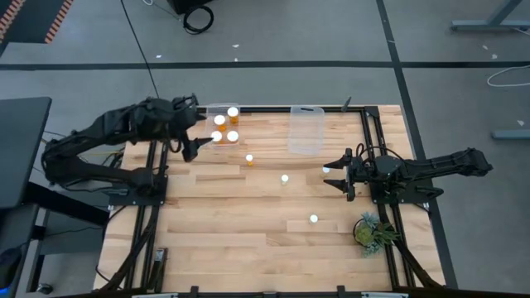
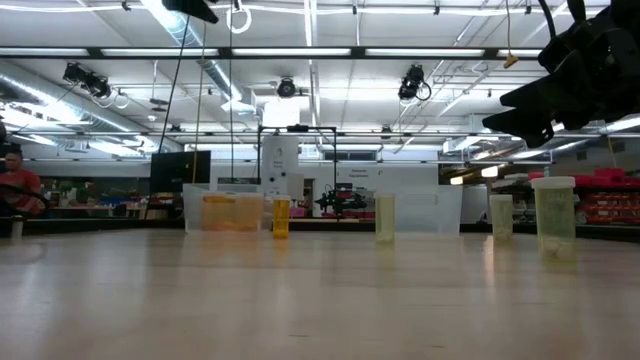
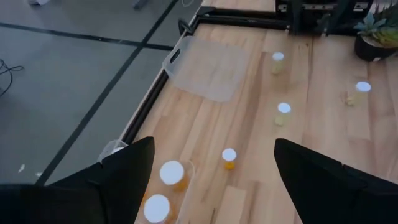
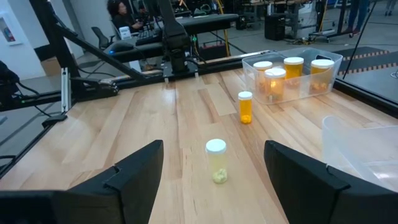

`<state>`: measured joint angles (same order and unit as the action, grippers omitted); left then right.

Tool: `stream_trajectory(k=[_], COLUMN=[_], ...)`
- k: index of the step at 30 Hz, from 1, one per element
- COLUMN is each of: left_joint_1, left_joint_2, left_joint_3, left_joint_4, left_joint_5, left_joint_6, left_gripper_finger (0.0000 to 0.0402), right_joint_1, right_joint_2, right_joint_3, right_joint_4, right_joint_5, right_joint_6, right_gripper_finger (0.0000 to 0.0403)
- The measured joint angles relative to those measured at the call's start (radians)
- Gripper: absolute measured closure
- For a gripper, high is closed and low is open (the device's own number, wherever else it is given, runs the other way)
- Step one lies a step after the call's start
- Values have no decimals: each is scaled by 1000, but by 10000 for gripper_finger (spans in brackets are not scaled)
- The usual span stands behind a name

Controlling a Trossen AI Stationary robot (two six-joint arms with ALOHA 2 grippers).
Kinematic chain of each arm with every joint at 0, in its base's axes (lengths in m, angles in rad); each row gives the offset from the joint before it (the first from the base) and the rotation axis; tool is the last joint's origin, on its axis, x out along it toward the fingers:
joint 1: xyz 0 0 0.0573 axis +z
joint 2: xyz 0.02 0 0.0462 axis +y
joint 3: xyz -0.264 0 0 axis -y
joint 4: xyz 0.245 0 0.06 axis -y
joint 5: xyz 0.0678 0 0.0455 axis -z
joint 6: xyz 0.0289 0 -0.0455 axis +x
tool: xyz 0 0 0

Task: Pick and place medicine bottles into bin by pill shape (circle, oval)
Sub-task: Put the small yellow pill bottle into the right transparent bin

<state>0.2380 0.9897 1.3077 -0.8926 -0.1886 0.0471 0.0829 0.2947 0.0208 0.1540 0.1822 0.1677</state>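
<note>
Pill shapes inside the small white-capped amber medicine bottles (image 1: 249,159): too small to tell, high view | left clear plastic tub (image 3: 186,180): cut by frame edge, left wrist view | right claw (image 2: 530,115): fingertips indistinct, low view

amber bottles (image 4: 246,109) — white caps

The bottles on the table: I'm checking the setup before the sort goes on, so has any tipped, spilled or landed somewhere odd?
Nothing stands out. The four loose bottles stand upright with caps on, apart from each other. Four more stand inside the left tub; the other clear tub holds none. The left gripper hovers open beside the filled tub; the right gripper is open too.
</note>
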Motion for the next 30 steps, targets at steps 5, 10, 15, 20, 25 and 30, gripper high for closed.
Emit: stream_trajectory(k=[5, 10, 15, 20, 25, 30], left_joint_1=[-4, -25, -53, -86, -115, -143], left_joint_2=[-136, -241, -295, -313, -312, -328], left_joint_3=[-218, -430, -594, -717, -815, -929], left_joint_4=[168, 398, 623, 818, 915, 1031], left_joint_5=[34, 89, 94, 108, 107, 107], left_joint_6=[-30, -30, -18, 18, 25, 44], left_gripper_finger=[61, 61, 61, 61, 61, 61], right_joint_1=[0, 0, 0, 0, 0, 0], right_joint_2=[0, 0, 0, 0, 0, 0], right_joint_3=[0, 0, 0, 0, 0, 0], right_joint_4=[0, 0, 0, 0, 0, 0], right_joint_5=[0, 0, 0, 0, 0, 0], right_joint_6=[0, 0, 0, 0, 0, 0], right_gripper_finger=[118, 118, 118, 118, 118, 118])
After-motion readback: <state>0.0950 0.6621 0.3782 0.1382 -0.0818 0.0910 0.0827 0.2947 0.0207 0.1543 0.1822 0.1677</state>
